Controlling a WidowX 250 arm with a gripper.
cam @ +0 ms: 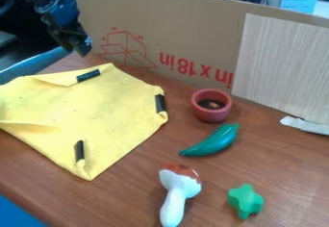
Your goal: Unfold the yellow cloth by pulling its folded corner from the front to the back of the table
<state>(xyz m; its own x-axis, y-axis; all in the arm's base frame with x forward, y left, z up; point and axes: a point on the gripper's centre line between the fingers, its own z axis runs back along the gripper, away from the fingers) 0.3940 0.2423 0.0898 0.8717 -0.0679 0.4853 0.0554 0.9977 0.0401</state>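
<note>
Toy mushroom (179, 192), white-stemmed, lies at the near edge of the table (132, 192), with a green star (245, 201) beside it. Well beyond them, at the upper left, the one arm's gripper (78, 49) hangs near the far side of a yellow cloth (83, 108); whether it is released or clenched, I cannot tell. From the gripper, the cloth lies lower and toward the camera, its far corner just down and to the right in the view. Spread flat and roughly square, it shows no clear long axis. Three black strips lie near its edges. Right of it are a red pot (211, 105) and a green pepper (215, 140).
</note>
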